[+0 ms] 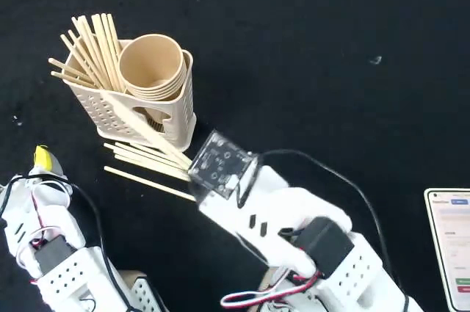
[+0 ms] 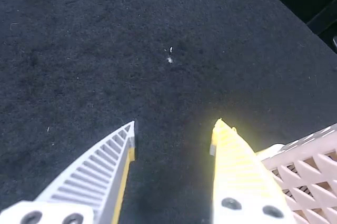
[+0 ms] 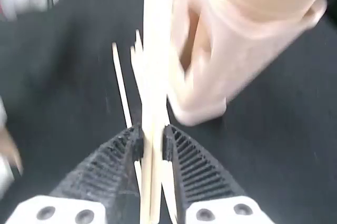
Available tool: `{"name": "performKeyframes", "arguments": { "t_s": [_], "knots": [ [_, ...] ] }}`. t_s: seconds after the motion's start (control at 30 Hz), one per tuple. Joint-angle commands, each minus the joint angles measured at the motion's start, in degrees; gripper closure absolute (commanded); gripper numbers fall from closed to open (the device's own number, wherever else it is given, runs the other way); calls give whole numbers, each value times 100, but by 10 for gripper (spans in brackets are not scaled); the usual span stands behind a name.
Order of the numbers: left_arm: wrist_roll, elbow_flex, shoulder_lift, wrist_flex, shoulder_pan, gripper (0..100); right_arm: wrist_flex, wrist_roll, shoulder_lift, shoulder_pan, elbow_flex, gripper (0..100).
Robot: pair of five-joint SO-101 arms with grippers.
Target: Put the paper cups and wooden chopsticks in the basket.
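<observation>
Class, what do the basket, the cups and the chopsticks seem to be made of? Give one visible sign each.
The basket looks like moulded plastic: cream, lattice walls. The cups look like paper: matte tan, thin rolled rims, nested. The chopsticks seem bare pale wood: thin, straight, matte.

The left gripper point(image 2: 175, 123), fingers point(image 2: 231, 166) apart, hovers above the black table point(image 2: 105, 34) beside the basket point(image 2: 310, 155).

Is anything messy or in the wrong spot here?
Yes. Several loose chopsticks lie scattered on the table beside the basket instead of inside it. One slanted chopstick crosses the basket's outside wall, pinched in the right gripper. The paper cups sit neatly stacked in the basket.
</observation>
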Motion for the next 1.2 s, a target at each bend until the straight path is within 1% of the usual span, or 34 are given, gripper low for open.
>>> {"name": "performKeyframes", "arguments": {
  "t_s": [0.0, 0.17, 0.3, 0.37, 0.47, 0.53, 0.73, 0.83, 0.93, 1.0, 1.13, 1.17],
  "knots": [
    [44, -198, -70, -18, 66, 766, -1960, -800, 4, -167, -295, 987],
    [44, -198, -70, -18, 66, 766, -4387, -1284, 901, -185, -444, 987],
    [35, -198, -70, -18, 171, 766, -5978, -1354, 2123, -185, -813, 987],
    [35, -189, -70, -18, 303, 766, -6585, -1354, 2765, -176, -1147, 987],
    [-105, -189, -70, -18, 356, 766, -7086, -1327, 3741, -176, -1833, 987],
    [-229, -189, -70, -18, 365, 766, -7147, -1319, 4400, -158, -2387, 987],
    [-246, -189, -70, -18, 365, 766, -7147, -1310, 6229, -44, -3749, 988],
    [-246, -189, -70, -18, 365, 766, -7138, -1310, 6844, 97, -4101, 987],
    [-246, -189, -70, -18, 365, 766, -6989, -1310, 7125, 185, -4154, 984],
    [-246, -189, -70, -18, 365, 766, -6541, -1310, 7134, 193, -4171, 942],
    [-246, -189, -70, -18, 365, 766, -5705, -1345, 6932, 158, -4180, 782],
    [-246, -189, -70, -18, 365, 766, -5547, -1345, 6818, 141, -4180, 771]
  ]
}}
